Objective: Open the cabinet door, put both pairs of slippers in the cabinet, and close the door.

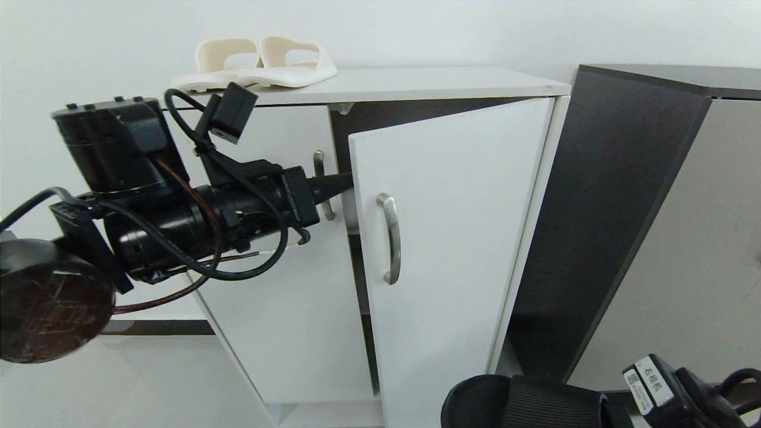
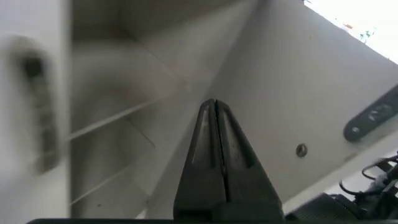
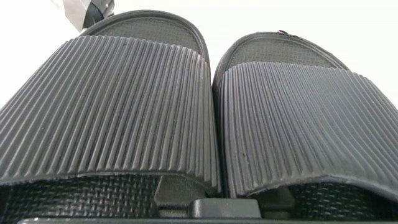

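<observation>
"Which step is it on?"

"Opening the door, I'd say. The white wooden cabinet [image 1: 416, 83] has its flat white door [image 1: 452, 238], the one with the curved metal handle [image 1: 389, 238] mid-frame in the head view, swung partly out. There's a dark gap along the door's left edge. The left hand [image 1: 340, 181] is clenched, fingers pressed flat together on nothing, and its tip is poked into that gap at the door's edge."

"And the slippers?"

"The cream open-toe slippers [image 1: 261, 62] lie on the cabinet top, upper left of the frame. The black ribbed slippers [image 1: 523, 401] are at the bottom right, and the right hand [image 3: 214, 204] looks to be gripping that pair by the straps' adjoining inner sides."

"What's next?"

"My guess is that the door needs levering wider, with the tip sweeping outward along its inner face. The opening looks too narrow for the black pair to pass."
</observation>
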Robot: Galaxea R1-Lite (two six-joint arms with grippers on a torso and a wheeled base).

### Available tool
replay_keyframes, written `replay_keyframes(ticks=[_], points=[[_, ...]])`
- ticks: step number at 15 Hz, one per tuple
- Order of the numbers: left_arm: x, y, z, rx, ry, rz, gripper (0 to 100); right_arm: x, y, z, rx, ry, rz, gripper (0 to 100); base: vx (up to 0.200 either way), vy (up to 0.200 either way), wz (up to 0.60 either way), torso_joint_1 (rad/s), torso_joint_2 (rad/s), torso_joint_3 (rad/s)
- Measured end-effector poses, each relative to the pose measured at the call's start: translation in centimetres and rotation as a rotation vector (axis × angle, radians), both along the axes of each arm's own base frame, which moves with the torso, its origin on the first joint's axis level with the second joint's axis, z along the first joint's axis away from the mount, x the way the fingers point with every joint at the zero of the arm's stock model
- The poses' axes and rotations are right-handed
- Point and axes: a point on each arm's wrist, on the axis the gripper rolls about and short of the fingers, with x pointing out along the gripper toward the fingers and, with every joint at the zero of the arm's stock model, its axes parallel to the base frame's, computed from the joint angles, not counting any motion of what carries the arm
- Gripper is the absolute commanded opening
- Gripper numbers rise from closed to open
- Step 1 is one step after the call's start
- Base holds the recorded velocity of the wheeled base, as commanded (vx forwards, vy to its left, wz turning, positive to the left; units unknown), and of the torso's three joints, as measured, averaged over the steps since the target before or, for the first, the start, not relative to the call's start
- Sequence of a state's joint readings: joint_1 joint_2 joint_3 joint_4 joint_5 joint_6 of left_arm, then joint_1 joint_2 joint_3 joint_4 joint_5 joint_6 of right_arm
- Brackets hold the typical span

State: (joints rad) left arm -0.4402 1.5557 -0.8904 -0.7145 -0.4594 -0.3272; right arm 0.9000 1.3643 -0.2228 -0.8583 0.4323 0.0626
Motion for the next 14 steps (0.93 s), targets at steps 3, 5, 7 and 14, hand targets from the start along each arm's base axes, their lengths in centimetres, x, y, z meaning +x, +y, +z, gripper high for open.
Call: replay_keyframes(ticks=[3,5,7,14], points=[[-0.2,-2.0,-0.9,0.012,0.024,-0.059,0,0.0,0.0,-0.1,-0.003,0.002,0.000,0,-0.200,0.000,0.00,0.004,0.00,-0.001],[-1.2,-2.7,-1.1,0.011,0.035,-0.099,0,-0.1,-0.1,-0.3,-0.009,0.009,0.012,0,-0.200,0.000,0.00,-0.005,0.00,0.002],[-2.8,-3.5,-1.1,0.013,0.033,-0.155,0,-0.8,-0.5,-0.7,-0.001,0.040,0.120,0,-0.200,0.000,0.00,0.002,0.00,0.005],[-3.6,-2.1,-0.8,-0.023,0.002,-0.130,0,-0.4,-0.4,-0.6,-0.002,0.043,0.085,0,-0.029,0.000,0.00,0.000,0.00,0.000]])
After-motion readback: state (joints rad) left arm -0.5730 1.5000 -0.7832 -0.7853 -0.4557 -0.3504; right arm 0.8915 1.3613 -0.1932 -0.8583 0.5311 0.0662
